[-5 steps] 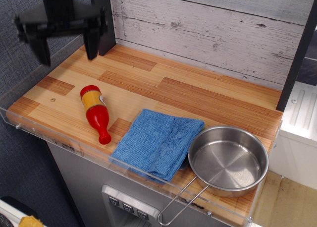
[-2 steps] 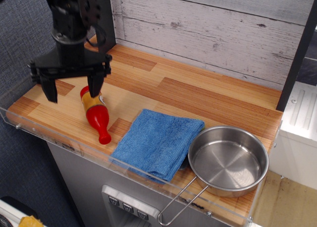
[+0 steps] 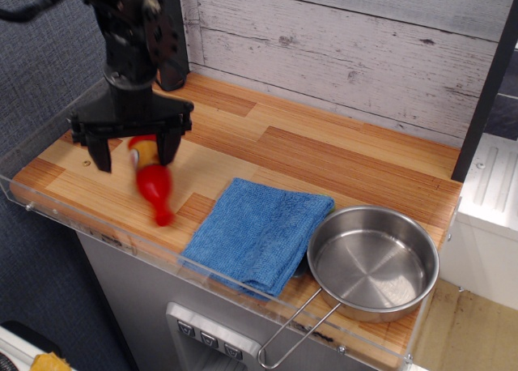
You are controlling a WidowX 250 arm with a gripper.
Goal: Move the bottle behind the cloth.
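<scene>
The red bottle (image 3: 154, 185) with its yellow-orange band lies on its side on the wooden counter (image 3: 324, 160) at the front left. Its narrow neck points toward the front edge and it looks blurred. The blue cloth (image 3: 259, 233) lies flat to its right, near the front edge. My black gripper (image 3: 134, 154) is open and low over the bottle's thick end. One finger (image 3: 101, 155) is to the bottle's left and the other to its right. I cannot tell whether they touch it.
A steel pan (image 3: 372, 262) with a wire handle sits right of the cloth, at the front right. A clear acrylic guard (image 3: 48, 213) rims the counter's front and left edges. A whitewashed plank wall (image 3: 340, 47) stands behind the counter.
My gripper has come down from high at the back left and moved right, so that it now straddles the bottle's thick end. The bottle has shifted slightly left and is blurred.
</scene>
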